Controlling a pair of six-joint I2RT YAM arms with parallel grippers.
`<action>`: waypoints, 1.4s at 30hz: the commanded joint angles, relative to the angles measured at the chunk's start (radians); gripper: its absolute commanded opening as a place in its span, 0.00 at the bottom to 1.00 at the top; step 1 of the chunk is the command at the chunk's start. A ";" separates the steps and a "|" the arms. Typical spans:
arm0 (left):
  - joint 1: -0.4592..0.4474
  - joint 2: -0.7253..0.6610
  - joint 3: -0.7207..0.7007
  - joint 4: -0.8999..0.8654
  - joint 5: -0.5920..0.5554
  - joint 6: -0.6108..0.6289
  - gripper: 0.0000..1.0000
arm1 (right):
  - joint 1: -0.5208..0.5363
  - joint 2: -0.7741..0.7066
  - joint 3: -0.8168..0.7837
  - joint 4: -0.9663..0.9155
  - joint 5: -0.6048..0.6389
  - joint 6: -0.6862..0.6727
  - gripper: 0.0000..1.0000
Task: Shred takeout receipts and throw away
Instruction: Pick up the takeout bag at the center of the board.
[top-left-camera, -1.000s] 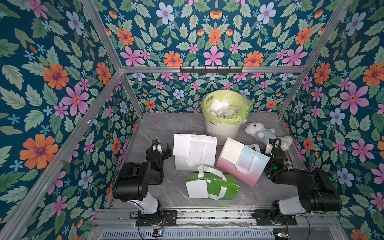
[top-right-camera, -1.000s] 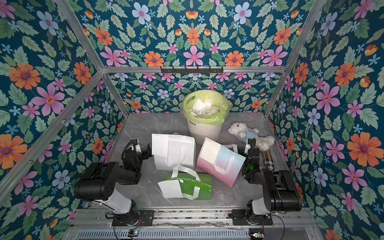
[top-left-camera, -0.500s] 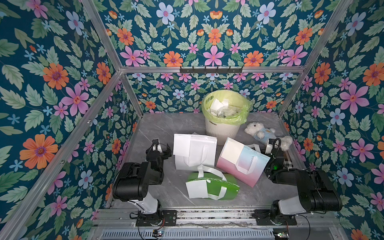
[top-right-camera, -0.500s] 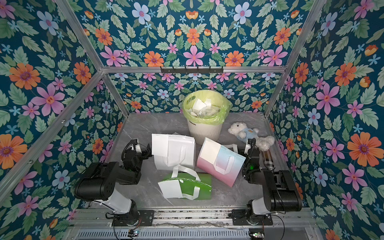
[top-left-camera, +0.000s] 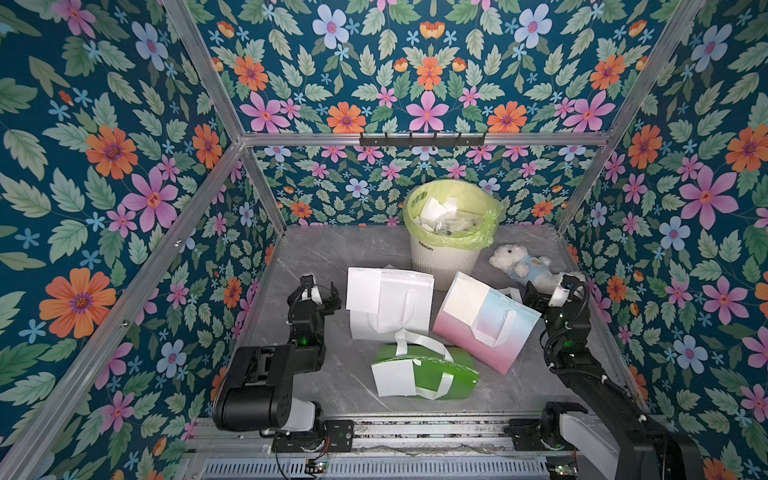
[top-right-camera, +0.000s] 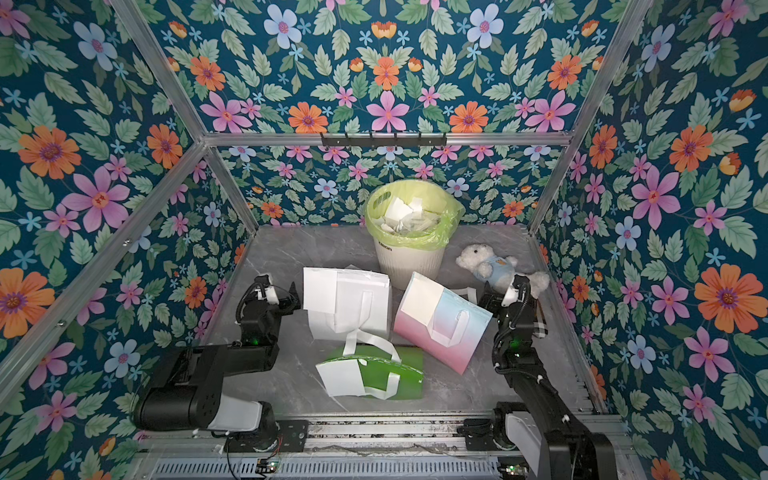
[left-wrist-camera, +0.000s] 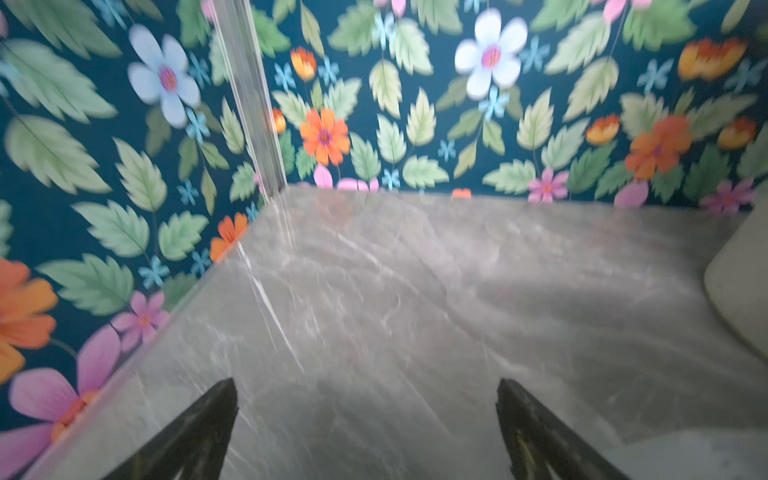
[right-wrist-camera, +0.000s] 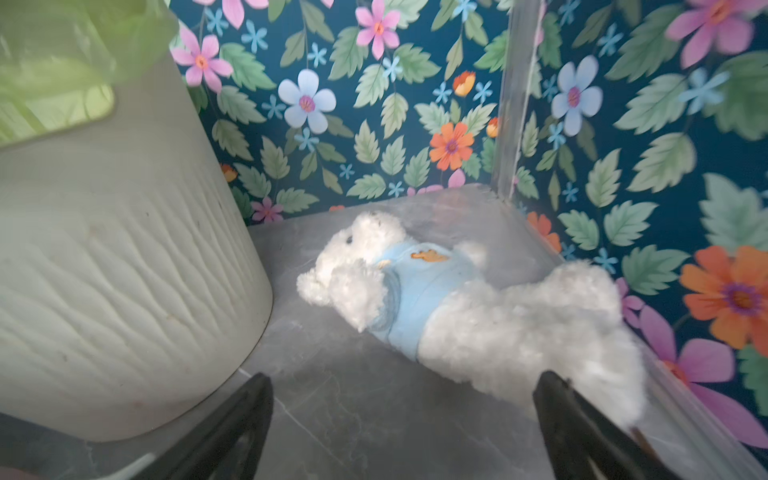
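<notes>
The left pincer (left-wrist-camera: 366, 380) is spread wide and holds nothing. It hangs over the grey table (top-left-camera: 316, 249). Just beside it, on its right, lies a white bag (top-left-camera: 399, 316) with one receipt (top-left-camera: 363, 291) on the near corner. The right pincer (right-wrist-camera: 403, 376) is spread wide too, and it is empty. A white teddy bear (top-left-camera: 519, 264) lies just in front of it. The white bin (top-left-camera: 442, 262), full of paper bits, stands ahead on its left. A pink bag (top-left-camera: 486, 332) beside this pincer carries a second receipt (top-left-camera: 463, 303). A third receipt (top-left-camera: 392, 378) lies on a green bag (top-left-camera: 453, 374), behind both pincers and between the arms.
</notes>
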 joint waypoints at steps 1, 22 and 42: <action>-0.001 -0.140 0.059 -0.277 -0.100 -0.174 1.00 | 0.000 -0.118 0.026 -0.265 0.065 0.068 0.99; -0.011 -0.553 0.284 -1.130 0.565 -0.553 1.00 | 0.153 0.022 0.692 -0.846 -0.432 0.170 0.96; -0.014 -0.844 0.020 -1.011 0.751 -0.752 0.88 | 0.746 0.687 1.319 -1.099 -0.331 -0.265 0.79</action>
